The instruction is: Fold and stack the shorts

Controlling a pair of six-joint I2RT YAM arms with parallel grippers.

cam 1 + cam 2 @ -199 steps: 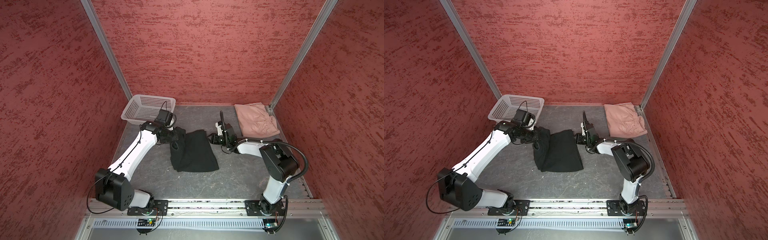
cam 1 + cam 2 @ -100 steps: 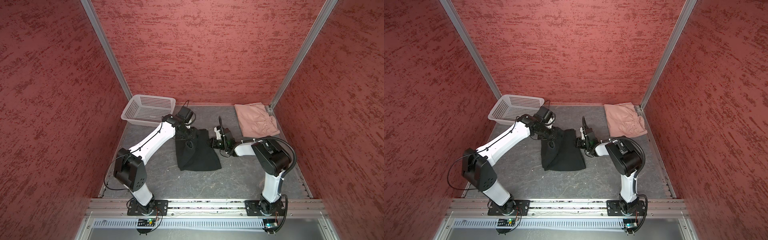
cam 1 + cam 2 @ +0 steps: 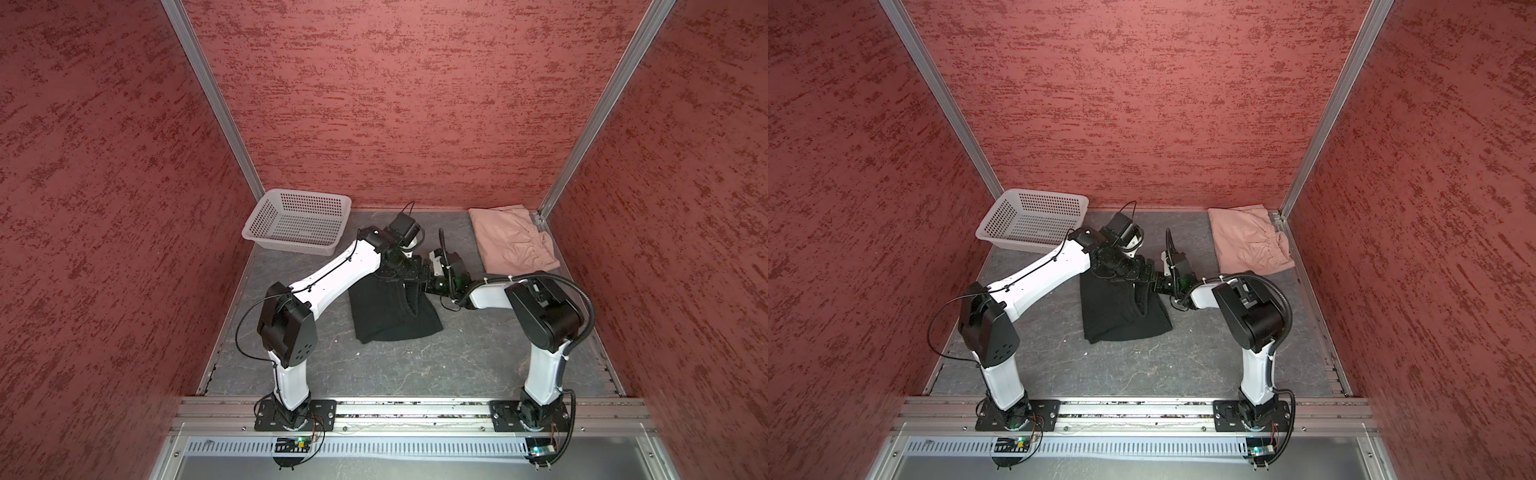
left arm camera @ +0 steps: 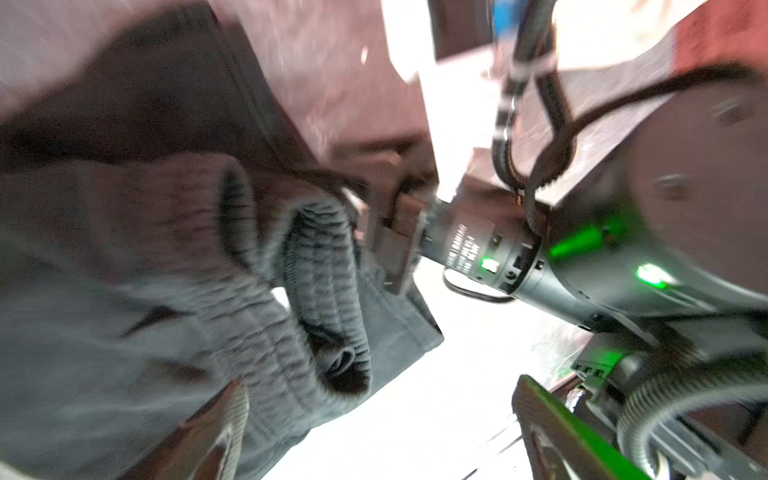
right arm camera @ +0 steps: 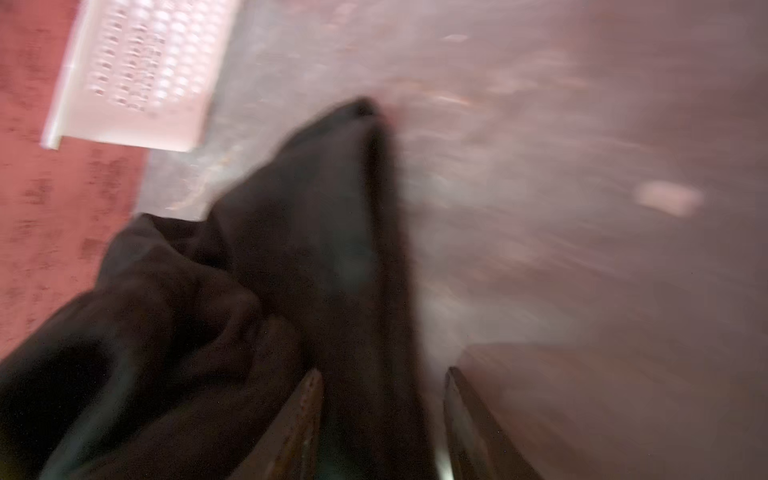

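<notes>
Folding is the step in hand, judging by how things lie. The black shorts (image 3: pixel 390 311) rest in the middle of the grey surface (image 3: pixel 415 374) as a rough rectangle with a loose flap near the right edge. The pink shorts (image 3: pixel 511 245) lie folded in the far right corner, well apart (the stack will presumably form there). Both arms meet at the black pair's far right corner. The left gripper (image 4: pixel 378 386) has its jaws spread wide, gripping nothing. The right gripper (image 5: pixel 382 372) has its jaws partly apart with a ridge of black cloth between them, and blur keeps me from telling whether they pinch it. The next move, I judge, calls for a firm hold on both waistband corners before folding toward the near hem. Only the left wrist view shows the ribbed waistband (image 4: pixel 328 270) rolled open beside the right gripper. Only the top views show the pink pair whole. The right wrist view adds the white basket (image 5: pixel 133 75) beyond the cloth.
</notes>
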